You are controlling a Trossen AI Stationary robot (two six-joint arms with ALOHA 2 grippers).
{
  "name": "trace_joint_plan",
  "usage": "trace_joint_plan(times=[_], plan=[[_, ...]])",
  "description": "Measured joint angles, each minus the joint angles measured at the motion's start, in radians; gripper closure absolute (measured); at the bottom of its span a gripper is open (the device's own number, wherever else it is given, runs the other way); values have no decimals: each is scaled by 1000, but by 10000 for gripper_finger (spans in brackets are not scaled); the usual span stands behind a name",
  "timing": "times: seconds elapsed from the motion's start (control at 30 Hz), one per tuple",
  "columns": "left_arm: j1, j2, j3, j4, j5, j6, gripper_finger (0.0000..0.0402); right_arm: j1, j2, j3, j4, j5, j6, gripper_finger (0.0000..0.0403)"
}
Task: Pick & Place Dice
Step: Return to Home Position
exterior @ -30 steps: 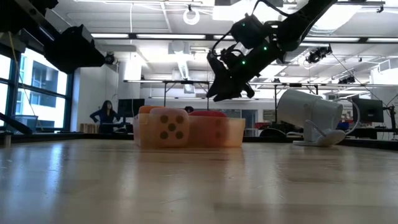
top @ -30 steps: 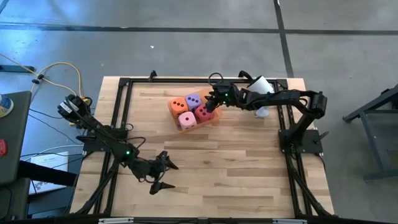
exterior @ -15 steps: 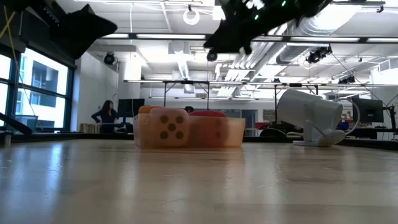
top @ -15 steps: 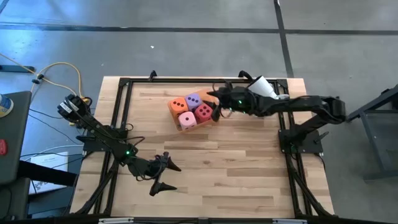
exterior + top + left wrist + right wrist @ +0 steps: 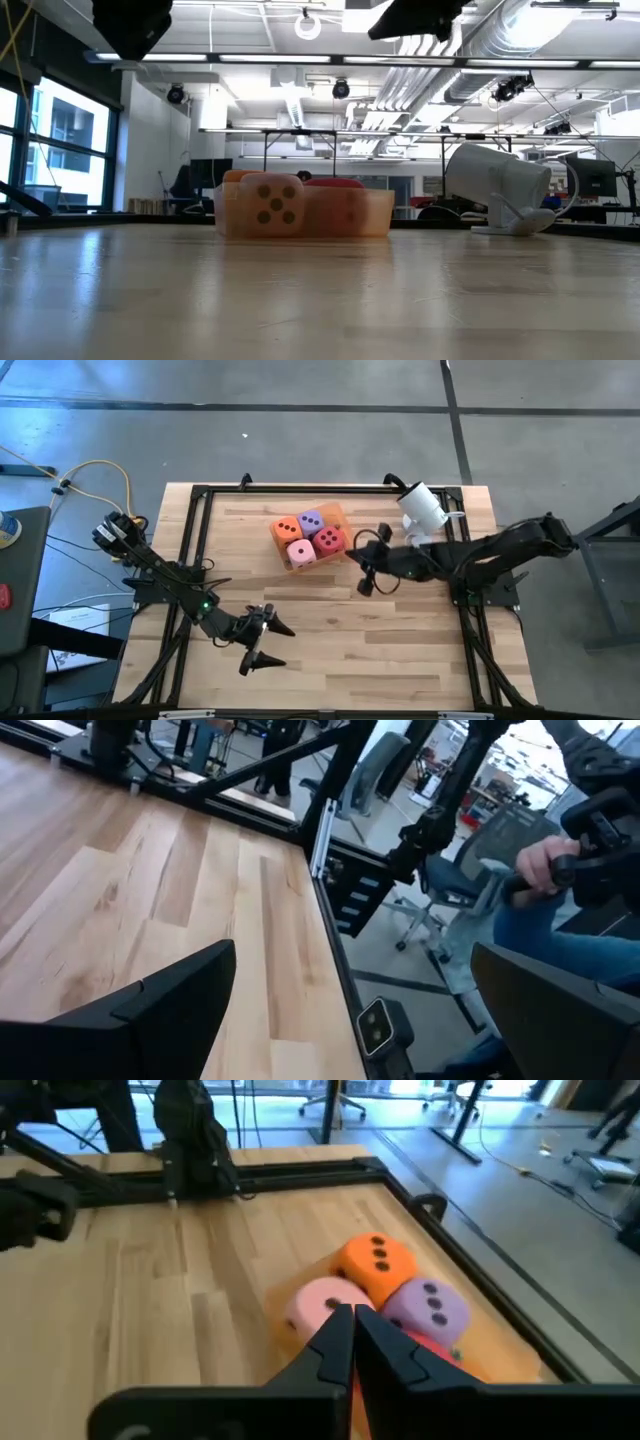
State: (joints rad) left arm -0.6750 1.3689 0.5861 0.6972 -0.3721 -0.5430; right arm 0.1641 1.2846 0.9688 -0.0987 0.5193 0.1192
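Four dice lie in a translucent orange tray [image 5: 342,523] at the table's far middle: orange [image 5: 285,527], purple [image 5: 311,520], pink [image 5: 300,551] and red [image 5: 328,541]. Each rests on the tray floor, packed two by two. My right gripper [image 5: 358,567] hangs shut and empty above the table, just near-right of the tray. In its wrist view the shut fingertips [image 5: 352,1330] stand in front of the pink die [image 5: 322,1302], the orange die [image 5: 378,1263] and the purple die [image 5: 430,1308]. My left gripper [image 5: 274,644] waits open near the front left, its fingers wide apart [image 5: 150,1010].
A white camera-like device [image 5: 421,510] stands on the table's far right, right of the tray [image 5: 380,212]. The black frame rails [image 5: 200,540] run along the table's edges. Beyond the table edge a seated person's hand [image 5: 545,865] shows. Bare wood lies between the two grippers.
My right gripper has drawn back from above the red die toward the near and right edges, risen out of the low view's top, rolled, and shut with nothing in it. My left gripper has tipped upward a little. The dice have stayed in the tray.
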Motion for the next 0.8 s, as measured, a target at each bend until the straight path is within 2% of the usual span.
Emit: trace_joint_plan(times=[0.2, 0.33, 0.43, 0.6, 0.73, 0.8], plan=[[-4, 11, 0, 0, -45, 15, 16, 126, 0, -1, -117, 174, 131, 401], [7, 1, 0, -7, -53, 19, 59, 200, 0, -2, -139, 208, 188, 401], [26, -57, 0, -65, -48, 32, 118, 253, -19, -2, -149, 196, 161, 401], [118, -229, 0, -351, 102, -52, 263, 324, -100, -2, -222, 175, 214, 401], [196, -383, 0, -558, 54, 3, 377, 379, -193, -2, -328, 179, 258, 401], [235, -465, 0, -648, 44, 52, 391, 405, -245, -4, -377, 193, 276, 401]])
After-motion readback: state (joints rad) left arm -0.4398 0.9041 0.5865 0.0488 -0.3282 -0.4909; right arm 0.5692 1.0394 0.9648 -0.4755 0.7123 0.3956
